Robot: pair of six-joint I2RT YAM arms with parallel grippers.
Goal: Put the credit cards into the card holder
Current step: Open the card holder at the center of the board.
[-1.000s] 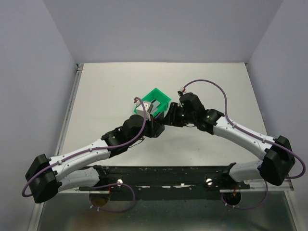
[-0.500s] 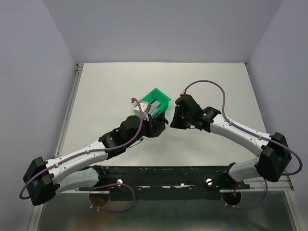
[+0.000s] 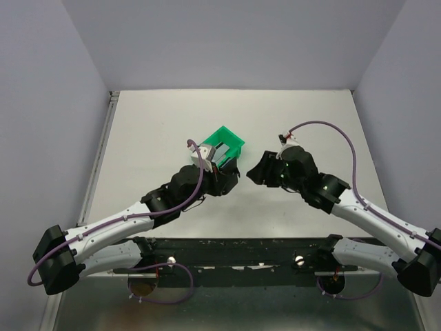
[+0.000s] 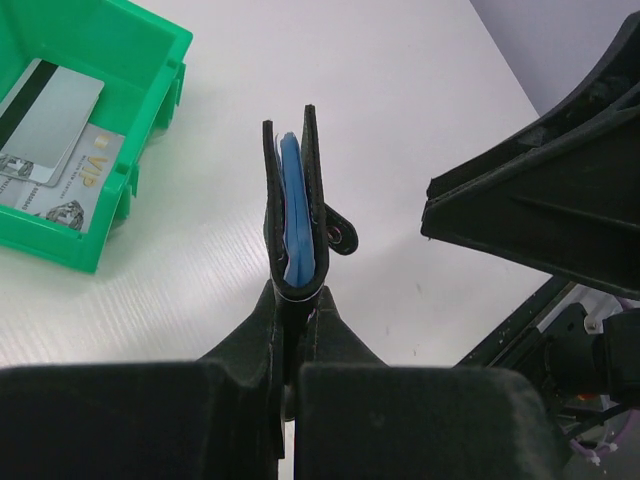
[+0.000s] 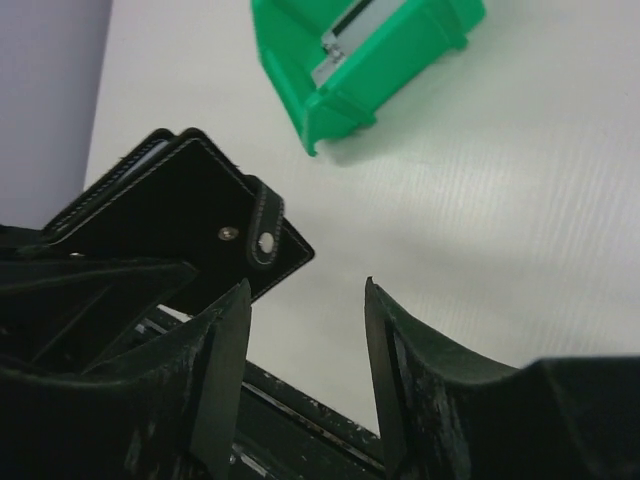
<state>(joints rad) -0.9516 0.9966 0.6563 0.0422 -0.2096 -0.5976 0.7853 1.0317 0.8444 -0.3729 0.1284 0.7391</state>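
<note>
Two credit cards [image 4: 50,140] lie flat in the green bin [image 4: 60,245], near the middle of the table [image 4: 420,100]. The left fingers [image 4: 285,318] pinch the black card holder [image 5: 190,215] by its fold — mouth pointing away, a blue card [image 4: 297,200] inside. Just right, the right fingers [image 3: 256,172] stand wide and empty — the bin lies ahead of them, so that arm looks better placed to fetch.

A green plastic bin [image 3: 231,135] sits on the white table [image 3: 158,124].
</note>
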